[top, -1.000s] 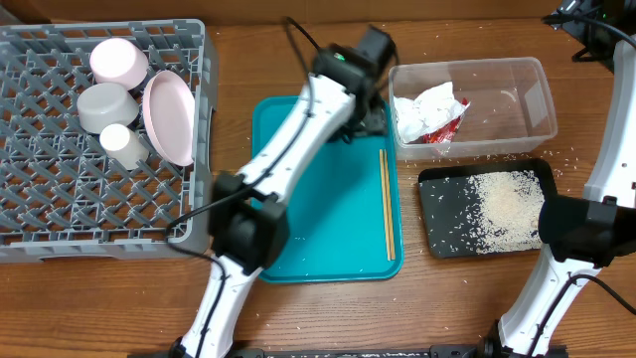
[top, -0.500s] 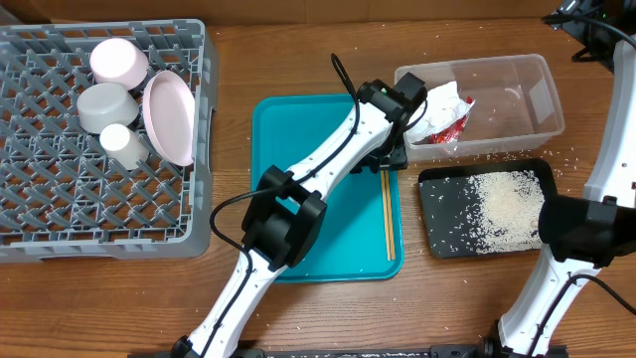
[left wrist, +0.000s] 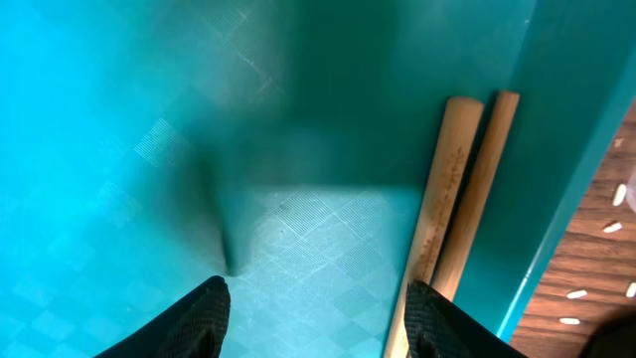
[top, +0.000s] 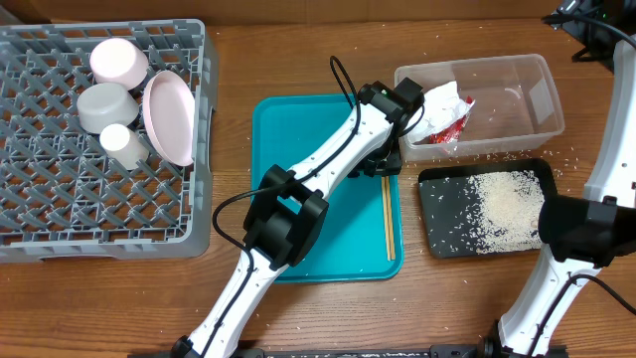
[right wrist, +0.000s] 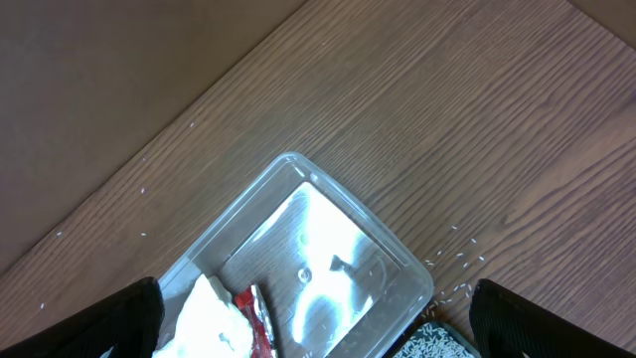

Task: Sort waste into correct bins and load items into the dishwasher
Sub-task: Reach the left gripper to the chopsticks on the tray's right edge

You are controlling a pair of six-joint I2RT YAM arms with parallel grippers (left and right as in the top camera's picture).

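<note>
Well off to the left of the left pincer (left wrist: 318,313), the dish rack (top: 99,247) holds the cup (top: 119,60), bowl (top: 107,105) and plate (top: 169,117). That pincer hangs low over the teal tray (top: 298,149), its jaws partway apart and empty. The chopsticks (left wrist: 452,199) lie at its tub-side finger, not between the two. Their length runs across the closing line, so a small sideways shift looks needed, and this arm is the nearer. Beyond it, the tub (top: 517,99) holds the napkin (top: 434,104) and wrapper (top: 452,127), and the black tray (top: 437,239) holds the rice (top: 507,204). The right pincer (right wrist: 323,323) hangs above the tub, spread wide and empty.
</note>
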